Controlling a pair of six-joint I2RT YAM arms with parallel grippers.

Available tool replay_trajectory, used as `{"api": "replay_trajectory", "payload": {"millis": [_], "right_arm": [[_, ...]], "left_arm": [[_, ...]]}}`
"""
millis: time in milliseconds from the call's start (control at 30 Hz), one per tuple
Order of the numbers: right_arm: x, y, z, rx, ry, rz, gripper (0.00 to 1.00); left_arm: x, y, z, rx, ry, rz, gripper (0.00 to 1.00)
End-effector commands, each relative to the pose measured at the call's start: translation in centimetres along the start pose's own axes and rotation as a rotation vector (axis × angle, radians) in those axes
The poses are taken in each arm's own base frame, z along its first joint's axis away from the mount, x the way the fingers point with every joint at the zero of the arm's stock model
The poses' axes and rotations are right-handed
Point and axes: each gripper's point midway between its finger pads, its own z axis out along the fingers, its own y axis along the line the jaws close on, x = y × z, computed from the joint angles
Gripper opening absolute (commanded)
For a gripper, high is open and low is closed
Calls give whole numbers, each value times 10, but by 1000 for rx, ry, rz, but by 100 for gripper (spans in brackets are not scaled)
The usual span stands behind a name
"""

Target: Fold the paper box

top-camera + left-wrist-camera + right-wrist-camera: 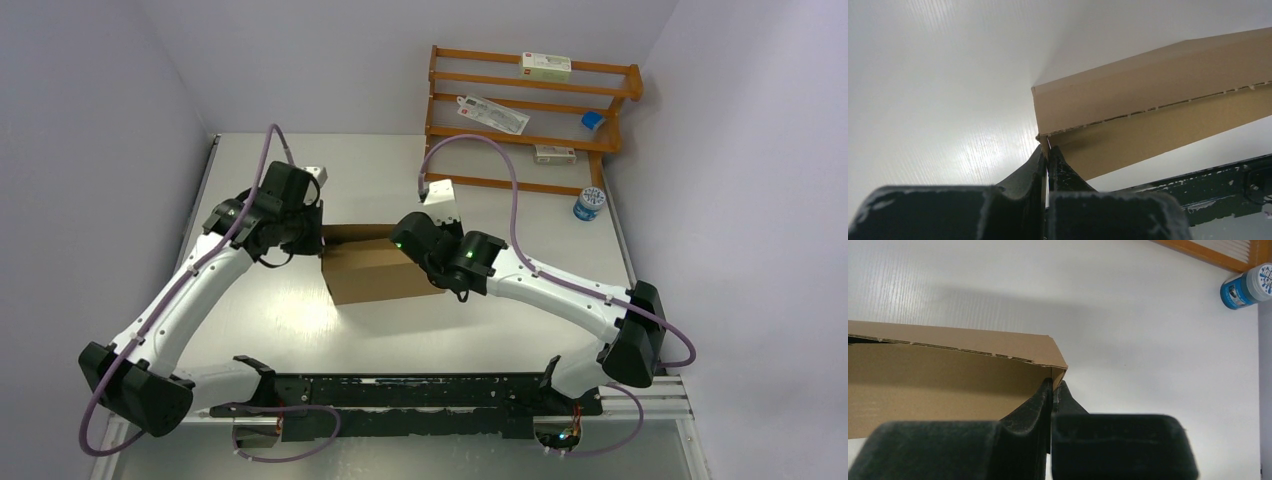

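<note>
The brown paper box (375,268) is held partly folded above the white table, between the two arms. My left gripper (318,240) is shut on the box's left corner. In the left wrist view the fingertips (1040,157) pinch the thin cardboard edge of the box (1148,100) below a perforated fold line. My right gripper (410,240) is shut on the box's right corner. In the right wrist view its fingertips (1046,390) clamp the side wall of the box (948,375) under the folded top edge.
An orange wooden rack (530,110) with small white cartons and a blue item stands at the back right. A blue jar (589,203) with a white lid stands by the rack and shows in the right wrist view (1245,287). A black rail (420,392) runs along the near edge.
</note>
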Motion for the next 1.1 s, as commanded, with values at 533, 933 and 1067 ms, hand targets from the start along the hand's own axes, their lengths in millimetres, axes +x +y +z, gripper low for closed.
{"api": "replay_trajectory", "payload": {"millis": [533, 933, 1067], "right_arm": [[4, 25, -3, -68, -14, 82, 0], [3, 23, -5, -69, -23, 90, 0], [2, 24, -4, -70, -25, 96, 0]], "left_arm": [[-10, -44, -25, 176, 5, -140, 5], [11, -45, -16, 197, 62, -138, 5], [30, -41, -7, 189, 100, -152, 5]]}}
